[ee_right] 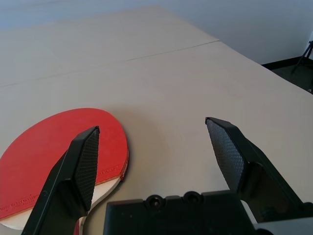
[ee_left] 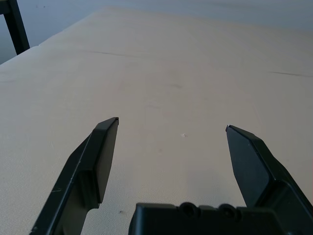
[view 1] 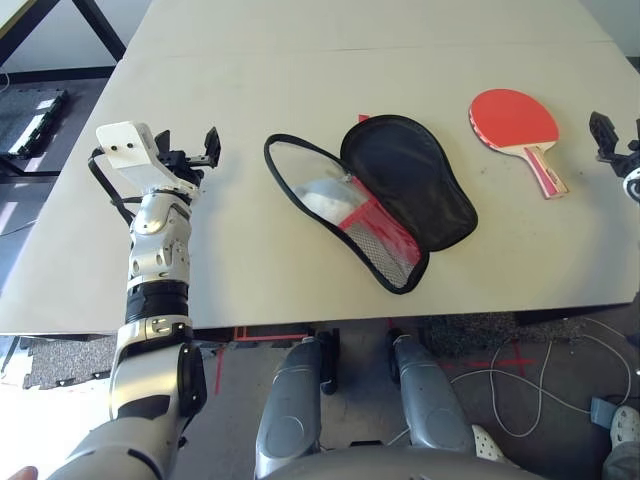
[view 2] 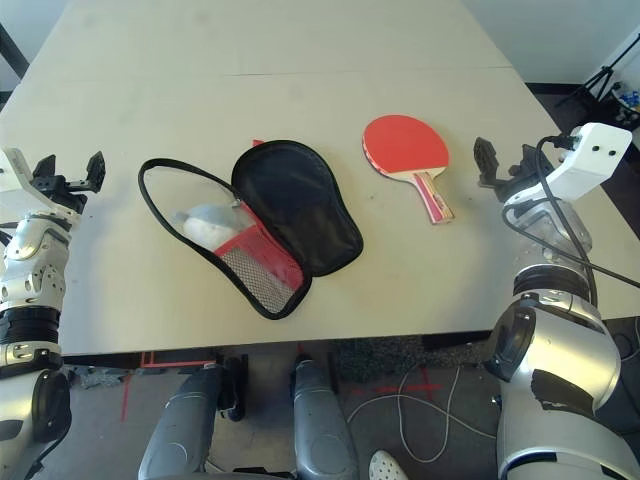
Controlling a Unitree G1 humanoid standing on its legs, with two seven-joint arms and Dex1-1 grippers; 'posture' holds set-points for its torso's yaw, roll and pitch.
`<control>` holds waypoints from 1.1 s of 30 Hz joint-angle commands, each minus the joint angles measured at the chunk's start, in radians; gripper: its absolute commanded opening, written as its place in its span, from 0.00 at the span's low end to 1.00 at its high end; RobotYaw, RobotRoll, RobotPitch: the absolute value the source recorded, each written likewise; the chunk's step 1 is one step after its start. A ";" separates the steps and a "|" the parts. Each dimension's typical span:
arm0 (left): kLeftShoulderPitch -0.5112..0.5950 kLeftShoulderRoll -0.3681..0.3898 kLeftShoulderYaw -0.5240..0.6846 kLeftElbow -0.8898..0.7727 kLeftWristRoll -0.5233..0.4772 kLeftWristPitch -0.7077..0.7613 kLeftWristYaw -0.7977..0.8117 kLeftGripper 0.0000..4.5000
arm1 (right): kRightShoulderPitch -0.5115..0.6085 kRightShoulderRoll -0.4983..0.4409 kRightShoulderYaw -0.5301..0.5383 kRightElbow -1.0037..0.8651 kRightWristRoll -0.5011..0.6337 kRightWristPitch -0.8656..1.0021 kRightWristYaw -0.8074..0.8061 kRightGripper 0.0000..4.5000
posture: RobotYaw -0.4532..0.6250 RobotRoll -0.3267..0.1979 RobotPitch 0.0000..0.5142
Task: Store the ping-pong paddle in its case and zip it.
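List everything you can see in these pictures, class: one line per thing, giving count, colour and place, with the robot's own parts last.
table: one, beige, under everything.
case: one, black with red trim, lying open mid-table.
white wad: one, inside the case's open half.
ping-pong paddle: one, red with pale handle, lying flat, apart from the case on the robot's right.
cables: white, on the floor.
left gripper: black, open, left of the case.
right gripper: black, open, beside the paddle.
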 commanded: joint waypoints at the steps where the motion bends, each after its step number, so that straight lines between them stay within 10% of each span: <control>1: 0.017 0.008 0.008 0.008 0.002 -0.001 0.000 1.00 | -0.001 -0.007 -0.013 0.022 0.000 0.000 -0.007 0.99 | 0.37 0.62 0.46; 13: -0.127 0.143 0.023 0.010 -0.029 0.054 -0.066 1.00 | 0.003 -0.002 -0.008 0.022 -0.006 0.018 -0.030 0.99 | 0.37 0.62 0.46; 33: -0.141 0.143 -0.335 -0.639 -0.269 0.695 -0.494 1.00 | -0.074 0.008 0.094 -0.006 -0.124 0.178 -0.179 0.99 | 0.34 0.62 0.47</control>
